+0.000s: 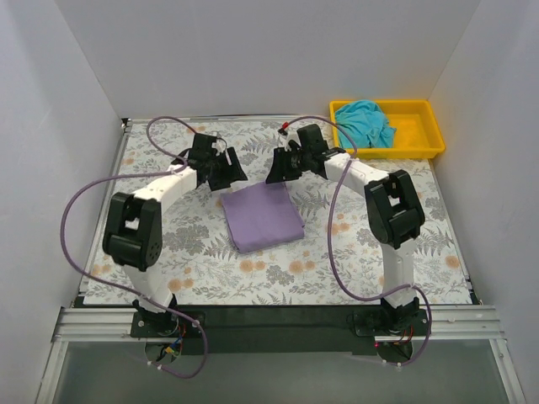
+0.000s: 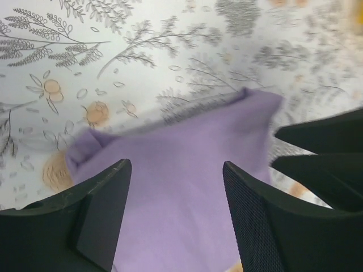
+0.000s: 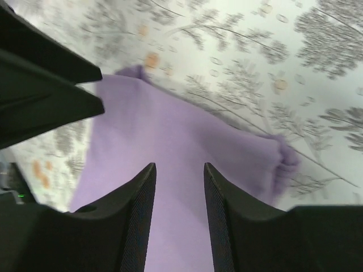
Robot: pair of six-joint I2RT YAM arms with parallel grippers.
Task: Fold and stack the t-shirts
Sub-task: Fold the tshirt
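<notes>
Floral-patterned table [image 1: 194, 244] enclosed by white walls [image 1: 269, 50]. Left gripper [image 1: 232, 177] hovers over the far left corner of the folded lavender t-shirt [image 1: 262, 217] at the table's centre, jaws wide apart, holding nothing. Right gripper [image 1: 274, 173] hovers over the far right corner, jaws narrowly apart, empty. Far right, the teal t-shirt [image 1: 366, 122] lies crumpled in a yellow tray [image 1: 421, 139].

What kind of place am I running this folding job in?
Probably a lab test cell, not a home: plain white walls box in the floral tablecloth, and an aluminium rail runs along the near edge.
</notes>
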